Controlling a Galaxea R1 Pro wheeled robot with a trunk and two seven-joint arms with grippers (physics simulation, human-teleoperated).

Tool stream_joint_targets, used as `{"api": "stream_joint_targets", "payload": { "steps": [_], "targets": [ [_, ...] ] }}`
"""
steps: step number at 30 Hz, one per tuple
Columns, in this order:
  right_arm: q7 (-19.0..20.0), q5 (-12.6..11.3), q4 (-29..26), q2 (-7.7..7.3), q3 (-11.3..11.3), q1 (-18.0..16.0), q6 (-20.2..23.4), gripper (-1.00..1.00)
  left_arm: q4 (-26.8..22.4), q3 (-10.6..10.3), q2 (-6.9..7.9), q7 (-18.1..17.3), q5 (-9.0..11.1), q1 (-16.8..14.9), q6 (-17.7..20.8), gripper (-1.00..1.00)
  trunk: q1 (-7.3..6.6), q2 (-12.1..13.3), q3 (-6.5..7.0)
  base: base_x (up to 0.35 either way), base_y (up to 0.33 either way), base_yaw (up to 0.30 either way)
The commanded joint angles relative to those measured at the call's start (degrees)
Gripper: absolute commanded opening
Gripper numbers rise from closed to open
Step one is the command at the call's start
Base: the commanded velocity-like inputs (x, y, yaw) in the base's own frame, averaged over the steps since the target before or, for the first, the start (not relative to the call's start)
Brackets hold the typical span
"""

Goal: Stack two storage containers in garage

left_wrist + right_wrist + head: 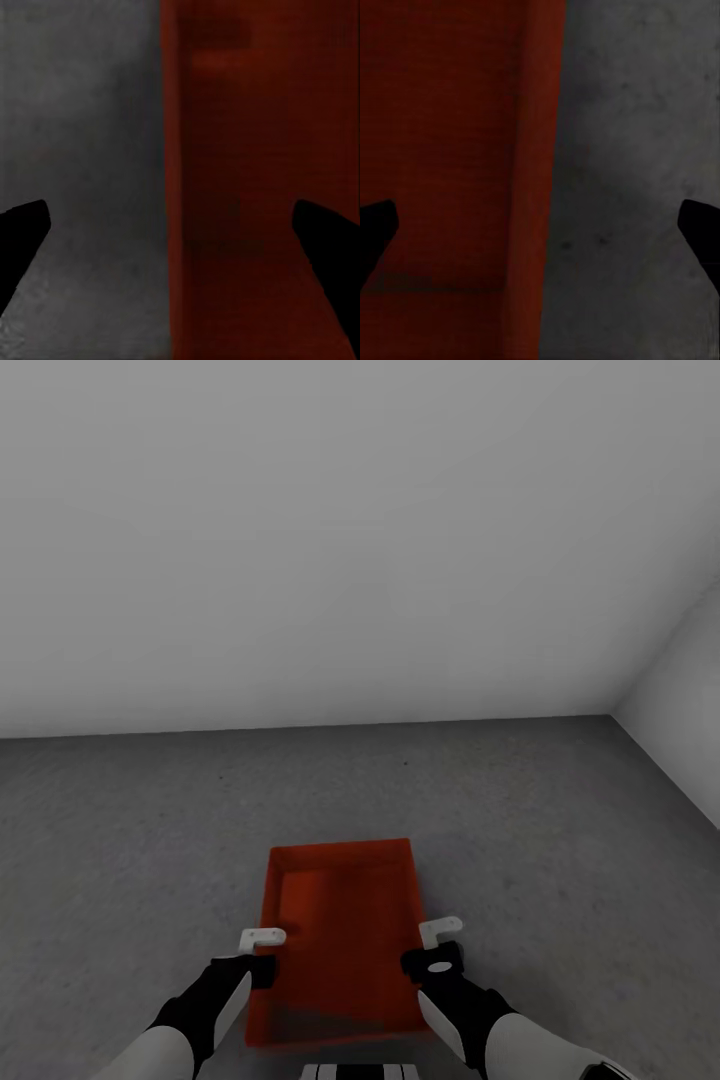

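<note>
An orange-red storage container [345, 935] lies lidless on the dark grey concrete floor [140, 830] of the garage, just in front of me. My left gripper [258, 955] hovers over its left long wall, and my right gripper [432, 950] over its right long wall. In the left wrist view the left gripper [176, 232] is open, its dark fingertips [26, 225] spread to either side of the container wall [225, 187]. The right wrist view shows the right gripper [538, 225] open in the same way over the container wall [536, 187]. Nothing is held between either pair of fingers.
A plain white-grey wall [300, 560] rises beyond the container, past a stretch of bare concrete. A second wall [685, 690] meets it in a corner at the far right. Open floor extends to the left and right of the container.
</note>
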Motion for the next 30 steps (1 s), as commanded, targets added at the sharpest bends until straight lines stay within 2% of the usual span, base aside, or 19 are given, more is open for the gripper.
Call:
{"api": "stream_joint_targets", "payload": {
  "steps": [1,30],
  "targets": [
    [-0.4,-0.24,-0.12,-0.03,0.48,-0.03,0.4,1.0,-0.12,0.03,-0.03,0.2,0.19,0.0,0.31,1.0,-0.01,-0.02,-0.04,0.0,0.0,0.0],
    [-0.33,-0.21,-0.13,-0.14,0.45,-0.03,0.23,1.0,-0.23,-0.04,-0.14,0.2,0.44,-0.01,0.28,1.0,-0.01,-0.02,-0.04,0.0,0.0,0.0]
  ]
}}
